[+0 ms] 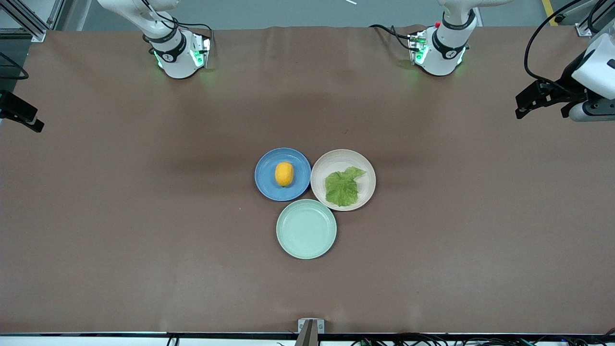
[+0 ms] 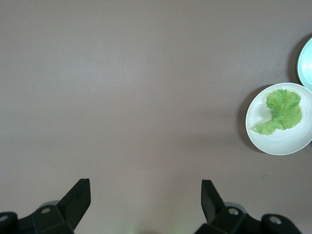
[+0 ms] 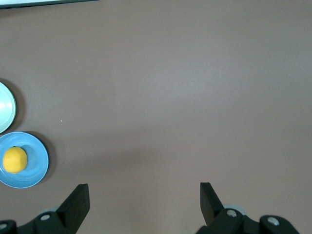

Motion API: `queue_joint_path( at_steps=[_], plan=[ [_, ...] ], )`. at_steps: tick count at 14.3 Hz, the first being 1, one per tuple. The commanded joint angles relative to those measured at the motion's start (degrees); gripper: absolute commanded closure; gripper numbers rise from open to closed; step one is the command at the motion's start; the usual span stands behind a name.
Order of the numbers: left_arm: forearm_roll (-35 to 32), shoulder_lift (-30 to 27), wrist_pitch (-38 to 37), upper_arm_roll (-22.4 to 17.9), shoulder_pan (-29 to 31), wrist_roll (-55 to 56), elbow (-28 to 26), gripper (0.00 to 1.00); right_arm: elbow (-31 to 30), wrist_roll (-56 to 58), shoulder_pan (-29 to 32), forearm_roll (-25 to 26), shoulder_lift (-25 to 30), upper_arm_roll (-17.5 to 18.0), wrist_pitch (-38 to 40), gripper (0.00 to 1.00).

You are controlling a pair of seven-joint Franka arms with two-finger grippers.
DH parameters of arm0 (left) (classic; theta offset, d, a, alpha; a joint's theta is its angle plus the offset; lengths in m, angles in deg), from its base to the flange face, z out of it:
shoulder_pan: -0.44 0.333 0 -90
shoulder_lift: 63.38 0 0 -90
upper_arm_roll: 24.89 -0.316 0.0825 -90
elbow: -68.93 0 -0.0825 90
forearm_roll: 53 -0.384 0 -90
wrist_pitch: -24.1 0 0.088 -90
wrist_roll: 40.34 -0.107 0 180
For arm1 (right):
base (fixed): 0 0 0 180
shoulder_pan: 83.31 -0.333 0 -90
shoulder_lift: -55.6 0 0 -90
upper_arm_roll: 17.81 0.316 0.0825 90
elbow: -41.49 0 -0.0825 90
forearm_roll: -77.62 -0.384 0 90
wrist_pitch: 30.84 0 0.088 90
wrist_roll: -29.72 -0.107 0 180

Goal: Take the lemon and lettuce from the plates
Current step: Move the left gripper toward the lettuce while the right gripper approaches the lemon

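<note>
Nearest the front camera lies a pale mint-green plate (image 1: 306,229) with nothing on it, resting flat on the brown tabletop (image 1: 120,216); taking it as the landmark, the other two dishes sit just beside it and farther from the camera, the three forming a tight cluster. Toward the right arm's end from the mint-green plate is the blue plate (image 1: 269,185), and the lemon (image 1: 284,173) rests on it near its middle, an oval orange-yellow fruit much smaller than the dish. Toward the left arm's end from the mint-green plate is the beige plate (image 1: 322,178), and the lettuce (image 1: 343,187) lies flat on it, crinkled and green with pale veins. The blue plate and the beige plate almost touch each other, and each nearly touches the mint-green plate's rim. Both arms wait well apart from that plate. The left end effector (image 2: 146,195) hangs over bare tabletop with its fingers spread wide and holding nothing, the lettuce showing off to one side of its view. The right end effector (image 3: 145,197) hangs likewise over bare tabletop, fingers spread and holding nothing.
</note>
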Motion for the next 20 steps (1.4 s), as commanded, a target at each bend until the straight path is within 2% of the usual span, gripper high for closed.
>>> queue_joint_path(
  at_steps=[1, 7, 12, 16, 18, 20],
  plan=[
    [0.49, 0.42, -1.33, 0.19, 0.51, -1.84, 1.28, 0.0, 0.47, 0.14, 1.15, 0.24, -0.09, 0.86, -0.04, 0.0],
    [1.28, 1.99, -1.42, -0.07, 0.51, -2.28, 1.54, 0.0, 0.47, 0.14, 1.15, 0.24, -0.09, 0.86, -0.04, 0.0],
    [1.28, 9.01, 1.29, 2.73, -0.89, 5.69, 0.66, 0.0, 0.47, -0.03, 0.45, -0.2, -0.79, 0.95, -1.35, 0.0],
    [1.37, 12.09, 9.98, 8.61, -1.24, 23.95, -4.52, 0.0, 0.38, -0.03, -2.62, -0.82, -2.9, 1.12, -2.41, 0.0],
    [1.37, 15.34, 13.42, 11.69, -1.42, 33.36, -5.31, 0.0, 0.38, -0.03, -4.73, -0.73, -4.39, 1.21, -2.5, 0.0],
    [0.84, 18.94, 16.41, 12.76, -4.13, 44.86, -5.32, 0.0, 0.12, -0.03, -6.05, -0.91, -5.97, 1.21, -2.5, 0.0]
  ],
)
